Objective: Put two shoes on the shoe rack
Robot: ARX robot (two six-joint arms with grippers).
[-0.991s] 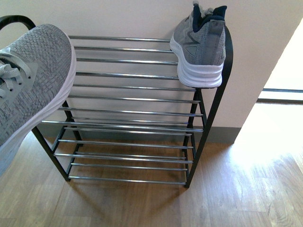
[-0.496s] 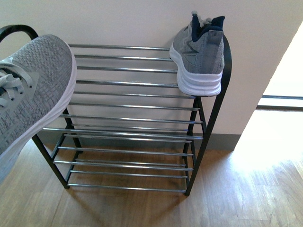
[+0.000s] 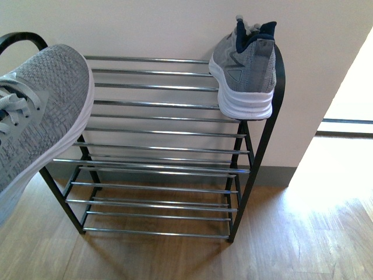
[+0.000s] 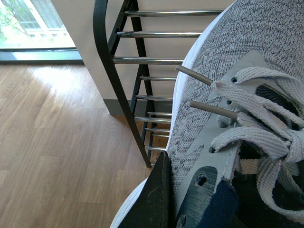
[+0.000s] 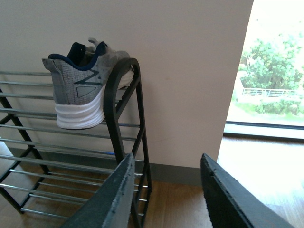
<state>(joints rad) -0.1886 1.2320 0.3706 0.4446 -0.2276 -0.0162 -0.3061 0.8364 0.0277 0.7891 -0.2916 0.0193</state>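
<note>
One grey knit shoe [image 3: 41, 111] with a white sole hangs in the air at the left of the front view, toe pointing toward the shoe rack's [image 3: 163, 134] top left corner. My left gripper [image 4: 190, 202] is shut on this shoe [image 4: 223, 95] at its collar beside the laces; one dark finger [image 4: 154, 204] presses its outer side. The other shoe [image 3: 245, 67] rests on the top tier at the right end, heel toward me. My right gripper [image 5: 166, 175] is open and empty, below and to the right of that shoe [image 5: 78, 95] and the rack's black side frame [image 5: 121, 104].
A pale wall [image 3: 151, 29] stands right behind the rack, with a grey baseboard [image 3: 271, 175] along its foot. The wooden floor [image 3: 291, 245] spreads in front. A bright glass opening [image 5: 266, 76] lies to the right of the wall.
In the front view the rack and the resting shoe have slid slightly downward in the picture. The held shoe stays at the left, in the same grip.
</note>
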